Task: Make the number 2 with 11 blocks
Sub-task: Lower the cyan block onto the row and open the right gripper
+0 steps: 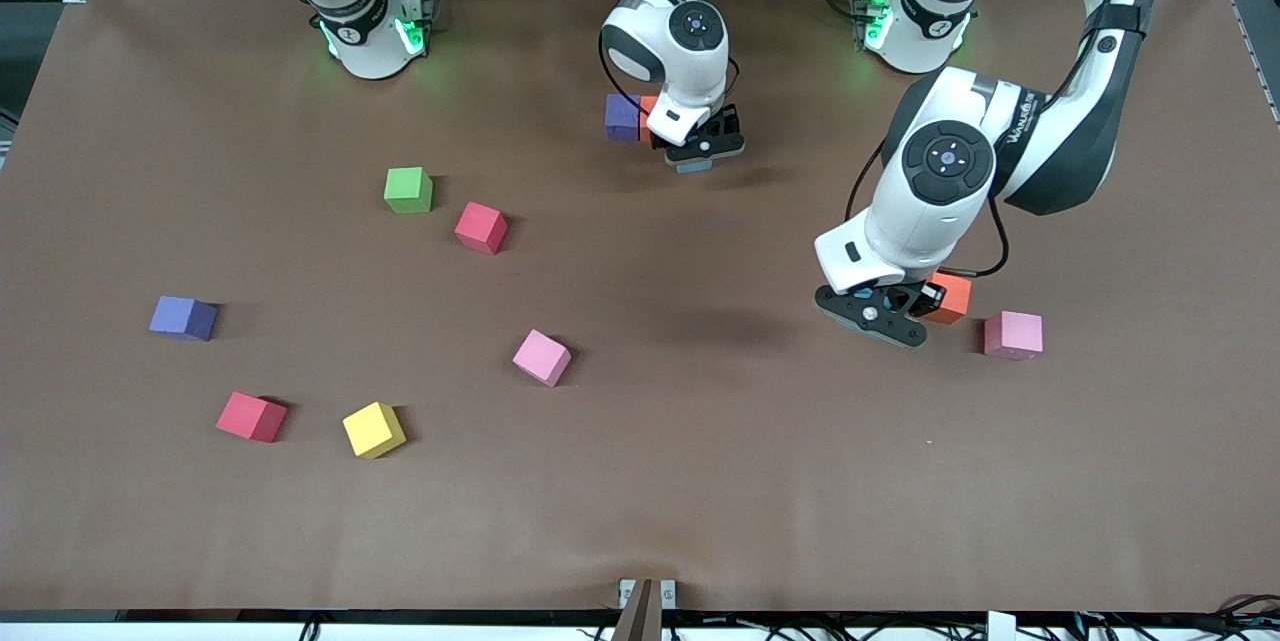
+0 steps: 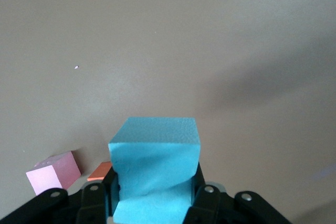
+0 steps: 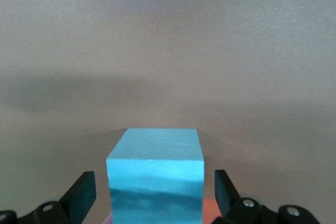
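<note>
Brown matte tabletop. My left gripper (image 2: 152, 203) is clamped on a light blue foam cube (image 2: 156, 161), squashing its sides, over an orange cube (image 1: 950, 297) beside a pink cube (image 1: 1013, 335). My right gripper (image 3: 155, 195) stands wide open around another light blue cube (image 3: 156, 174), beside a purple cube (image 1: 621, 116). No legible writing on the cubes.

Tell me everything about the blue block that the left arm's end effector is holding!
The light blue block is a small matte cube that looks like foam. The left end effector is shut on it, its fingers squeezing two sides so hard that the front face creases and dents. Its top face looks flat. It is over the table, above an orange block and near a pink block.
</note>
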